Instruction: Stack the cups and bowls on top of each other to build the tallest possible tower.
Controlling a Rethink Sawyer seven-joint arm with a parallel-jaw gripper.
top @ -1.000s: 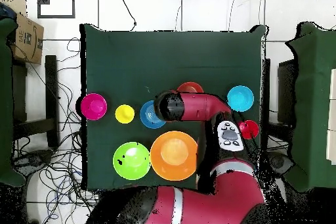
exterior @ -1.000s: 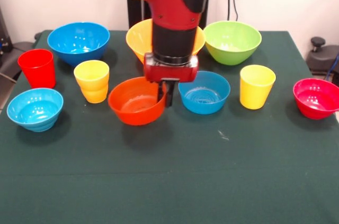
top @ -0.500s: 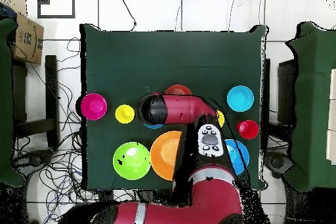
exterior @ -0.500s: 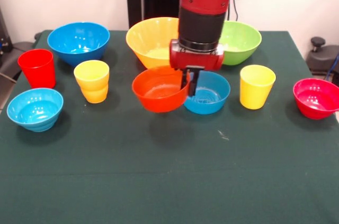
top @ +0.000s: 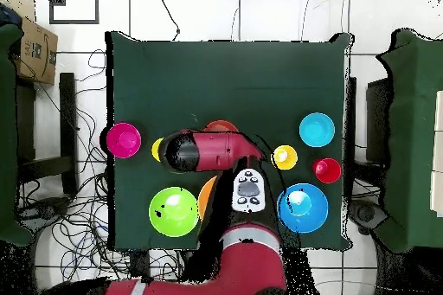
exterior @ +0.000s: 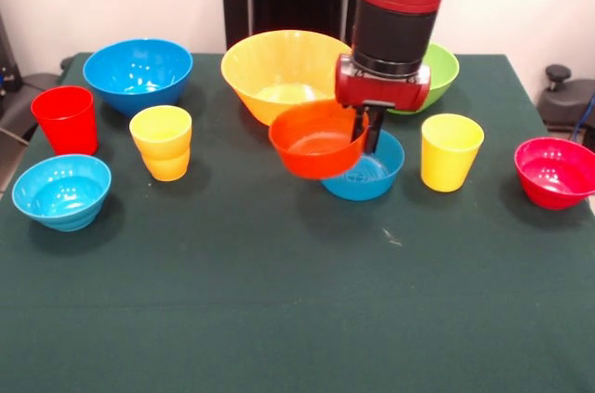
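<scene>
Bowls (exterior: 138,72), 7 in all, cups (exterior: 452,151), 3, claw (exterior: 365,133) clamping orange-red bowl (exterior: 316,140)

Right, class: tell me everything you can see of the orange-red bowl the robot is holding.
The orange-red bowl is small, round and glossy, plastic by its look, and empty. The gripper pinches its rim at the picture's right, one of the fingers outside the wall. It hangs clear of the green cloth, nearly level, in front of the large yellow-orange bowl and partly covering the small blue bowl.
</scene>
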